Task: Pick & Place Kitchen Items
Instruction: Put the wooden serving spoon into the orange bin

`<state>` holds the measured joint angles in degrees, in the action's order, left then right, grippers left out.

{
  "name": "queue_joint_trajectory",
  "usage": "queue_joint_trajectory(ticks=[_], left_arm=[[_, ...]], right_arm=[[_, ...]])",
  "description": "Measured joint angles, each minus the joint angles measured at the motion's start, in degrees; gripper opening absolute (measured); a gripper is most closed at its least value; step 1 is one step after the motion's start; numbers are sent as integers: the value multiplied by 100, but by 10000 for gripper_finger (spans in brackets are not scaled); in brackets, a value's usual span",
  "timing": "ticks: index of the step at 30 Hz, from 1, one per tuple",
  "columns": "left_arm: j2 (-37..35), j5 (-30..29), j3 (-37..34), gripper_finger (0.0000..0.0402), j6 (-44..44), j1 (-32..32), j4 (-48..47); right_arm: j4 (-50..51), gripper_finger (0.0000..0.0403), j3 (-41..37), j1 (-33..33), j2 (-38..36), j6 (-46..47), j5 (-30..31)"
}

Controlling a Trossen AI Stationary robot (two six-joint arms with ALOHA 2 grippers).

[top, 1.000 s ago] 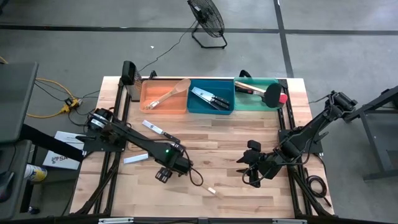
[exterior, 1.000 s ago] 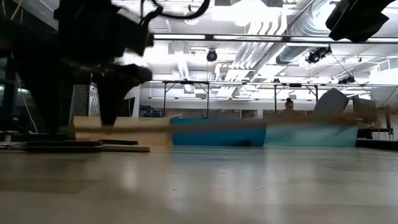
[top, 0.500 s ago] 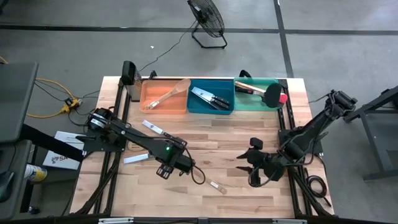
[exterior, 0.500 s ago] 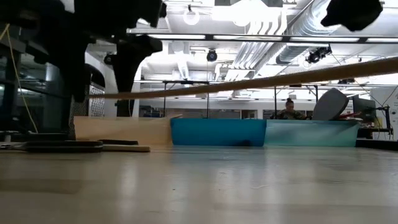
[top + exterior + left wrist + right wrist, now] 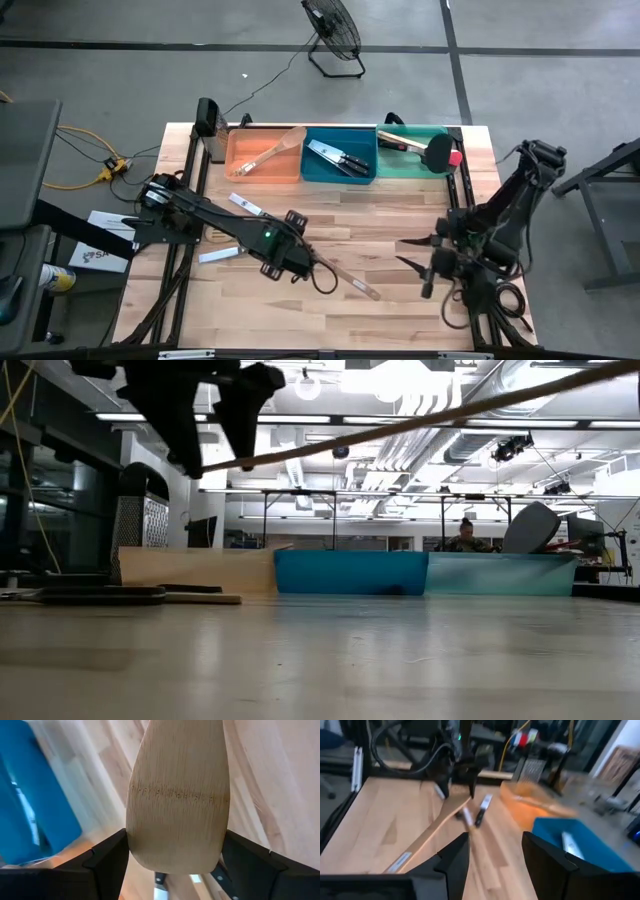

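The left gripper is clamped on the broad end of a pale wooden spatula, holding it clear of the table near its middle. In the high view the spatula's long axis runs slantwise from the gripper toward the right arm's side and the table's near edge, the slim handle ending in the open with a small pale label close to its tip. From table height the handle shows as a thin light-brown rod rising from the dark fingers toward the ceiling lights, so the free end sits higher than the gripped end. In the left wrist view the blade fills the space between the two dark fingers: flat, rounded at the end, straight-grained light wood with a faint darker band across it. The right gripper hangs near the table's right edge with its fingers spread and nothing between them, well apart from the spatula's tip. At the far side stand an orange bin with a wooden utensil lying aslant in it, a blue bin with black-handled knives, and a green bin. A knife lies on the table beside the left arm.
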<state>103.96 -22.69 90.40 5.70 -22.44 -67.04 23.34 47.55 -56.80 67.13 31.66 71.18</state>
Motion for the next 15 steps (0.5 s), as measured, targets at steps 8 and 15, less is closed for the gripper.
queue_joint_trajectory(ticks=[8, 15], left_arm=[[0, -360, 219, 275, -1, -2, 12], [0, -640, 426, 275, 7, -1, 157]], right_arm=[[932, 174, 0, -496, 24, 1237, -172], [2727, 174, 0, -647, 490, 3991, -1545]])
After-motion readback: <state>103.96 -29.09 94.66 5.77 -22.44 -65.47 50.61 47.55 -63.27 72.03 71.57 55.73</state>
